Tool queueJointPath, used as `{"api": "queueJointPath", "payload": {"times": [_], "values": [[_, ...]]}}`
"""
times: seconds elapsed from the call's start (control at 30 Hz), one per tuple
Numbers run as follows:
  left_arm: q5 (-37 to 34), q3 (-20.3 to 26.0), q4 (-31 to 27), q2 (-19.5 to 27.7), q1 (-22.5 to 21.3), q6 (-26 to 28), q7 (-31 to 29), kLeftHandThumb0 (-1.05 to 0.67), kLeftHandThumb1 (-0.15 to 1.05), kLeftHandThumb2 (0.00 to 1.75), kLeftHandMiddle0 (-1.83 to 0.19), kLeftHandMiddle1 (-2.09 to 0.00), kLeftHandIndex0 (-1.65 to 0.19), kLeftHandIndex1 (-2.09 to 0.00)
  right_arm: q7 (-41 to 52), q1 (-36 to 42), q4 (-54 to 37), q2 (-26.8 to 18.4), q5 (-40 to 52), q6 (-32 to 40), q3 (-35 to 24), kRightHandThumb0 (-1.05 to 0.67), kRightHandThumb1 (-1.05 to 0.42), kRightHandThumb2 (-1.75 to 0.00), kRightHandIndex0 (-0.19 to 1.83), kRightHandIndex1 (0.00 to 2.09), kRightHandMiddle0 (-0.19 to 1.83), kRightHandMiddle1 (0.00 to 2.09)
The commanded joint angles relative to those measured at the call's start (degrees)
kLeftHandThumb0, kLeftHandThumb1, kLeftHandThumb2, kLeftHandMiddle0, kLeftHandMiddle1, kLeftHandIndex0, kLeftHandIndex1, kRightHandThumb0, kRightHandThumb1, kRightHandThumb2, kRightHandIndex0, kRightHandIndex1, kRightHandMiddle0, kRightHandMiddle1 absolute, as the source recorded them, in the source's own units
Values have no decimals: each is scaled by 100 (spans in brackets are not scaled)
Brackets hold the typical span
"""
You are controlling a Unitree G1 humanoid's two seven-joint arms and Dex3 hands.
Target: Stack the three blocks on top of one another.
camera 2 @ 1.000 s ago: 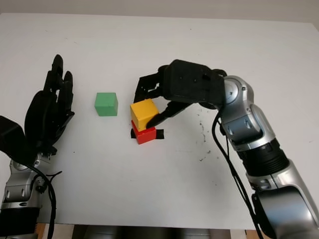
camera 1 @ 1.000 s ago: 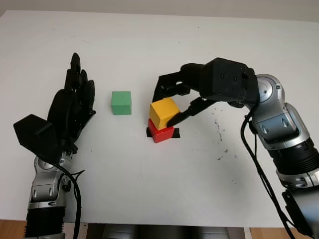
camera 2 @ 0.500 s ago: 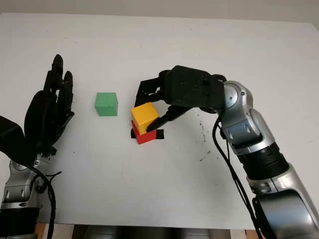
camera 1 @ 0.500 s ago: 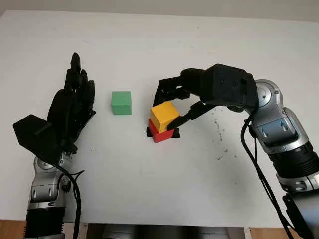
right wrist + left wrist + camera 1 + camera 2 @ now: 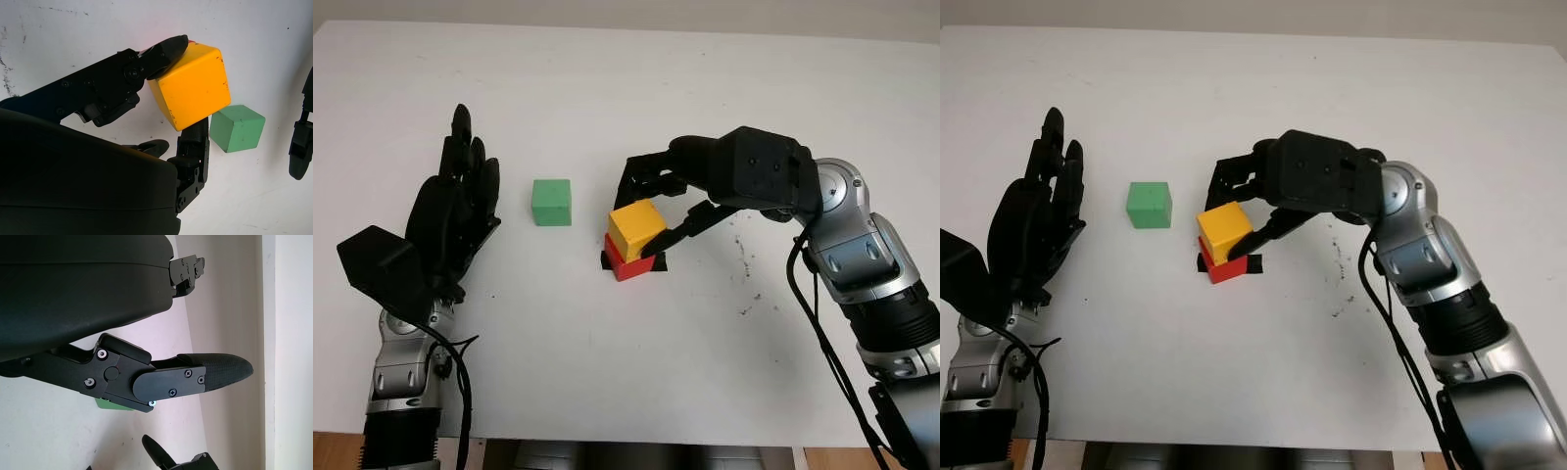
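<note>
Left hand point(image 5: 450, 220) is open and parked over the table's point(image 5: 607, 372) left side, same as before. Green block point(image 5: 551, 202) sits alone, unmoved. Right hand point(image 5: 656, 211) stays clamped on the yellow block point(image 5: 636, 229), which has come down onto the red block point(image 5: 628, 264).

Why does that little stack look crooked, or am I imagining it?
You're not. The yellow block sits twisted and off-centre on the red block, overhanging one side, with the right hand still around it. Black specks dirty the table nearby. The green block sits square.
</note>
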Motion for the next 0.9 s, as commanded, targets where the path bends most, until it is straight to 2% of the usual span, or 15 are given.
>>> {"api": "queueJointPath", "payload": {"times": [0.0, 0.87], "values": [[21, 32, -103, 84, 102, -18, -8, -79, 105, 53, 19, 0, 19, 0, 6, 62, -25, -36, 20, -25, -27, -47, -92, -5, 44, 5, 38, 162], [-52, 52, -195, 143, 151, 63, -18, -78, 105, 52, 19, 0, 19, 0, -121, 91, -68, 31, -16, 13, -8, -47, -92, -5, 44, 5, 37, 159]]}}
